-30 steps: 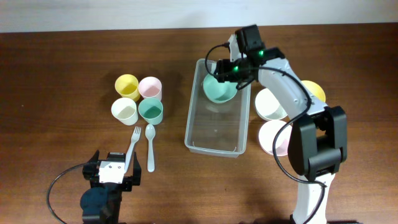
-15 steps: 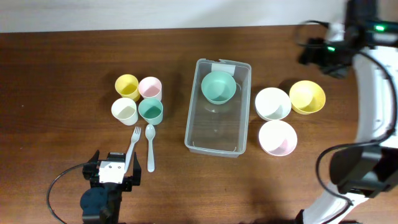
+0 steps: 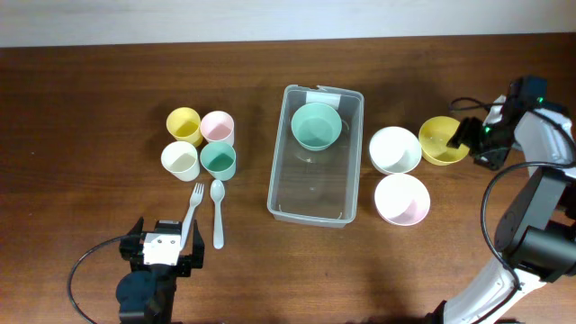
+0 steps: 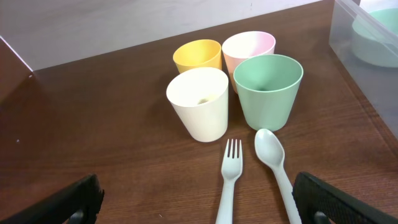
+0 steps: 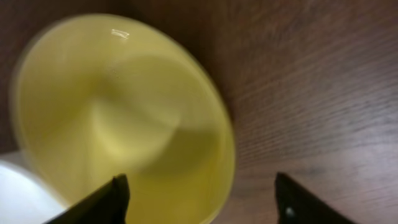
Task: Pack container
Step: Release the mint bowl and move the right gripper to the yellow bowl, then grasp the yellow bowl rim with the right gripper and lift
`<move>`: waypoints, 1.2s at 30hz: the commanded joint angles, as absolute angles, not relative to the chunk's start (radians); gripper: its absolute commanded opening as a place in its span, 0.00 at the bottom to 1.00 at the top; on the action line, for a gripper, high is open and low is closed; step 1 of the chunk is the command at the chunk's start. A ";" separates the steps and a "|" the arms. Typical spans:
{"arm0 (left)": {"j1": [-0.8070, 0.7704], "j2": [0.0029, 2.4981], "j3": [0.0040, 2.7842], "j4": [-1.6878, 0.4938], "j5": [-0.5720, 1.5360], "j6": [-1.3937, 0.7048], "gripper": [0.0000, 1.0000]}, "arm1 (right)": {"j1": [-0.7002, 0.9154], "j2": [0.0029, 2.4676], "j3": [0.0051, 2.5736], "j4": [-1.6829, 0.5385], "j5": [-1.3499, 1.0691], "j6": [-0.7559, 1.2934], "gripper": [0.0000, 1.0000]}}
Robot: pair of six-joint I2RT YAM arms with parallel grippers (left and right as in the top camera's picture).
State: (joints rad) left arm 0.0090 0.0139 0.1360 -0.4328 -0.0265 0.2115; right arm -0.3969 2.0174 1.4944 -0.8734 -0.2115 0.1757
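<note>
The clear container (image 3: 314, 193) stands mid-table with a green bowl (image 3: 316, 125) inside at its far, labelled end; its corner shows in the left wrist view (image 4: 367, 37). A yellow bowl (image 3: 439, 139) sits right of it and fills the right wrist view (image 5: 118, 124). My right gripper (image 3: 464, 137) (image 5: 199, 196) is open, its fingers straddling the yellow bowl's right rim. My left gripper (image 3: 162, 252) (image 4: 199, 205) is open and empty at the front left, just in front of a white fork (image 4: 229, 180) and spoon (image 4: 277, 168).
A white bowl (image 3: 394, 149) and a pink-lined bowl (image 3: 401, 199) sit right of the container. Yellow (image 3: 184, 124), pink (image 3: 218, 127), cream (image 3: 179, 160) and green (image 3: 218, 160) cups stand at the left, with the fork (image 3: 193, 209) and spoon (image 3: 217, 211) below them.
My right gripper let go of the green bowl in the container, swung up and right, then came down over the yellow bowl. The left arm has not moved.
</note>
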 commanded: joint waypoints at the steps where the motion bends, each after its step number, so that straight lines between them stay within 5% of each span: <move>1: 0.009 0.007 0.127 -0.430 -0.015 0.195 1.00 | -0.402 2.019 1.429 -0.800 -0.237 0.179 0.58; 3: 0.009 0.007 0.127 -0.430 -0.016 0.195 1.00 | -0.402 2.019 1.415 -0.775 -0.236 0.200 0.47; 7: 0.009 0.007 0.127 -0.430 -0.016 0.195 1.00 | -0.402 2.030 1.380 -0.723 -0.237 0.251 0.45; 13: 0.009 0.007 0.127 -0.430 -0.015 0.195 1.00 | -0.402 2.085 1.378 -0.690 -0.327 0.290 0.27; 16: 0.009 0.007 0.127 -0.430 -0.016 0.195 1.00 | -0.404 2.086 1.379 -0.672 -0.358 0.297 0.04; 30: 0.009 0.007 0.127 -0.430 -0.015 0.195 1.00 | -0.600 2.067 1.382 -0.556 -1.032 0.287 0.04; 36: 0.009 0.007 0.127 -0.430 -0.015 0.195 1.00 | -0.516 1.885 1.382 -0.598 -1.162 0.285 0.04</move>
